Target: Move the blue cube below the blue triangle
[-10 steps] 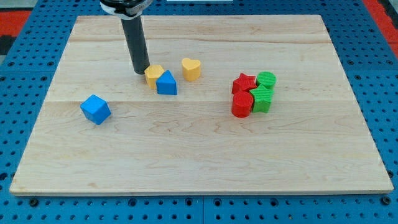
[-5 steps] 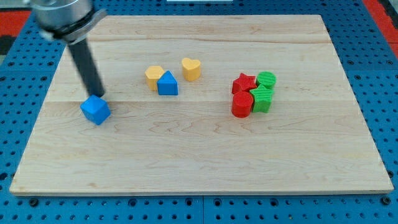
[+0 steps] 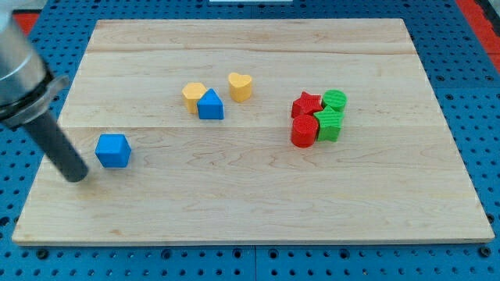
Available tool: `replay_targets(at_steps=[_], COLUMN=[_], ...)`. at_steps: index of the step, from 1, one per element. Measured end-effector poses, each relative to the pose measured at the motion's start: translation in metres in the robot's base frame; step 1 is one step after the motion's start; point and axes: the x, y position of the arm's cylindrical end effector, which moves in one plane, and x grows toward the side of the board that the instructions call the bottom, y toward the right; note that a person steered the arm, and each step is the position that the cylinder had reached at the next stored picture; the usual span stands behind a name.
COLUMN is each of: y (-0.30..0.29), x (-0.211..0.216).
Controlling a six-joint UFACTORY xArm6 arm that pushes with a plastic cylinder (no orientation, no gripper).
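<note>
The blue cube (image 3: 113,151) lies on the wooden board (image 3: 250,195) at the view's left. The blue triangle (image 3: 209,104) sits up and to the right of it, touching a yellow block (image 3: 194,95). My tip (image 3: 76,178) rests on the board just left of and slightly below the blue cube, a small gap away from it. The dark rod slants up toward the view's top left.
A yellow heart (image 3: 241,85) lies right of the blue triangle. At the view's right stands a tight cluster: a red star (image 3: 306,103), a red cylinder (image 3: 304,131), a green round block (image 3: 334,99) and a second green block (image 3: 330,123).
My tip swept from beside the yellow block leftward, past the blue cube's top, down to its left side. The blue cube shifted slightly left and down and turned squarer to the view.
</note>
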Motion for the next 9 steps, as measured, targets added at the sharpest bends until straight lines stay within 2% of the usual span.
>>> replay_targets(at_steps=[2, 4, 6, 9], y=[0.039, 0.030, 0.032, 0.085], x=[-0.014, -0.012, -0.029, -0.049])
